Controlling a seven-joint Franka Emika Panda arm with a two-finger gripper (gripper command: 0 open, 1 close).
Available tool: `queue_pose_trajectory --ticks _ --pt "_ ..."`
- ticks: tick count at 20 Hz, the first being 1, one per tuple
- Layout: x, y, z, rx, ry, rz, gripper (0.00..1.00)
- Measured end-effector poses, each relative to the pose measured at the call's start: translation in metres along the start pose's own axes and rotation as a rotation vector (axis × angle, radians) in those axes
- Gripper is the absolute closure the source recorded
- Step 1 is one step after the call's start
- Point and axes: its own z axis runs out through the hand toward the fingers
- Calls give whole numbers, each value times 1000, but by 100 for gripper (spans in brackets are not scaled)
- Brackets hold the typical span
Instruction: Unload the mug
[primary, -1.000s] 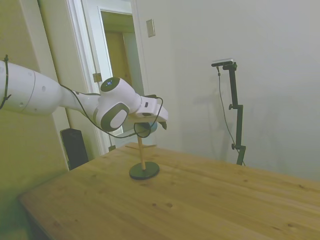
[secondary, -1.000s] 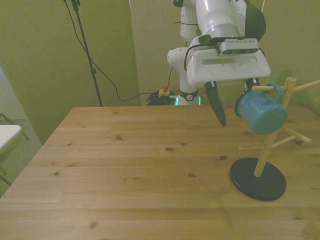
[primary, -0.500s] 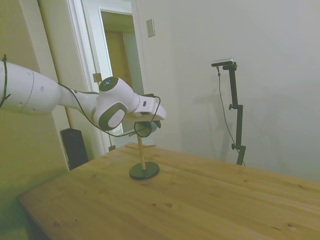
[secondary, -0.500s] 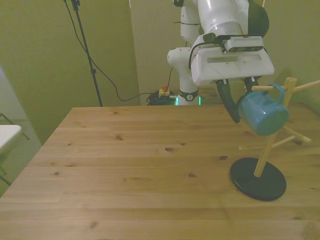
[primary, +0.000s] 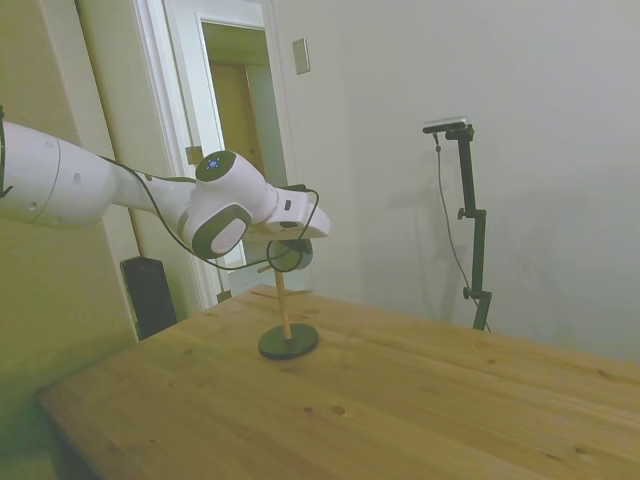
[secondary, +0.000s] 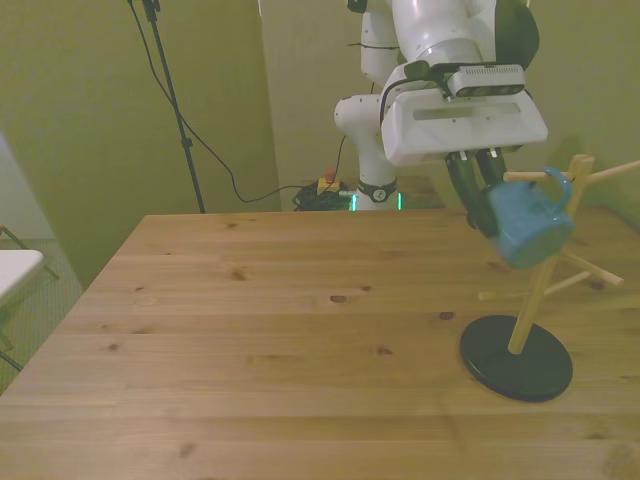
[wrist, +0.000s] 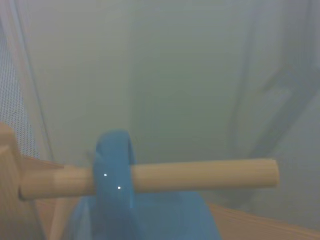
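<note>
Jaws (secondary: 478, 205) now closing on mug's rim | mug (secondary: 528, 222) still hanging on peg (secondary: 527, 175)

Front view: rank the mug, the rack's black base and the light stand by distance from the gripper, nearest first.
From the gripper:
1. The mug, right at the gripper, hanging on a peg.
2. The rack's black base, below on the table.
3. The light stand, far toward the front view's left.

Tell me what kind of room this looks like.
Probably a robot test setup in an ordinary indoor room: a bare wooden table, a blue mug hanging on a wooden mug tree, and plain walls with a doorway.
</note>
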Motion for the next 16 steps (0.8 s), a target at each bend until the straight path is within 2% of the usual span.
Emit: queue_pose_trajectory --ticks 16 --pt "13 17 -22 6 34 56 100"
